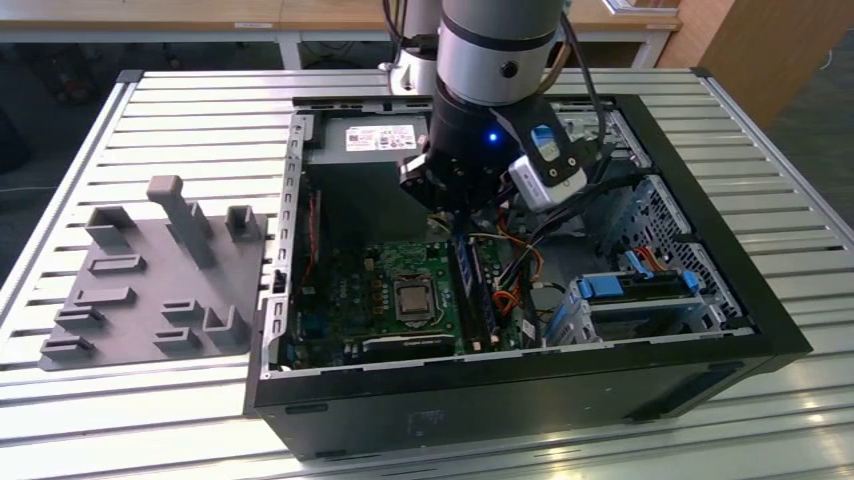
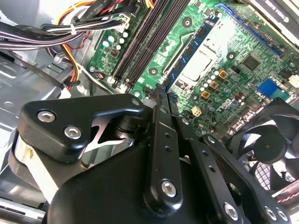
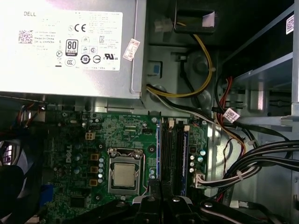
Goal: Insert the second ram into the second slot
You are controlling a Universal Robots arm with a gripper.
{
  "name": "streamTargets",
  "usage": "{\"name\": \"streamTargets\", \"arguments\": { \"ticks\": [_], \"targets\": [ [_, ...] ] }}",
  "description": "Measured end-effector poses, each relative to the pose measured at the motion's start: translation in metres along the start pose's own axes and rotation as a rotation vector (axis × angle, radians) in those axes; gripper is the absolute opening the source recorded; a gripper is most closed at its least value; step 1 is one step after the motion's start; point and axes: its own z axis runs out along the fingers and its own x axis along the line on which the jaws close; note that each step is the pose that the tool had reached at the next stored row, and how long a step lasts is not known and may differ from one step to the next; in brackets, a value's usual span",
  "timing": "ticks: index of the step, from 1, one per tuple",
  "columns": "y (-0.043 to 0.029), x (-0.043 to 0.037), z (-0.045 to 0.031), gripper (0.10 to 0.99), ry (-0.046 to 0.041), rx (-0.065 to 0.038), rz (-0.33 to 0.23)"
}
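pinching thin blue dark-chipped second ram (image 2: 190, 52): claw (image 2: 164, 95) closed

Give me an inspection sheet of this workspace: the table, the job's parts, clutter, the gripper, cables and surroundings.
Surface: slatted metal table carrying an open computer case.
Job's things: the second ram hangs on edge from the gripper above the slot row beside the processor socket; it is not yet in a slot.
Clutter: grey fixture plate with upright pegs, on the exterior view's left of the case.
Grippers: gripper low inside the case, at one end of the ram.
Cables: black, yellow and red cable bundles lie beside the slots, apart from the ram.
Surroundings: wooden furniture beyond the table.
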Motion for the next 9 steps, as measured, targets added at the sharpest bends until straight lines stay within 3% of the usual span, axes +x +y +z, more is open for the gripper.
{"name": "streamTargets", "arguments": {
  "ticks": [9],
  "targets": [
    [-0.0003,-0.0011,0.0065,0.125,-0.0006,0.000,0.015]
  ]
}}
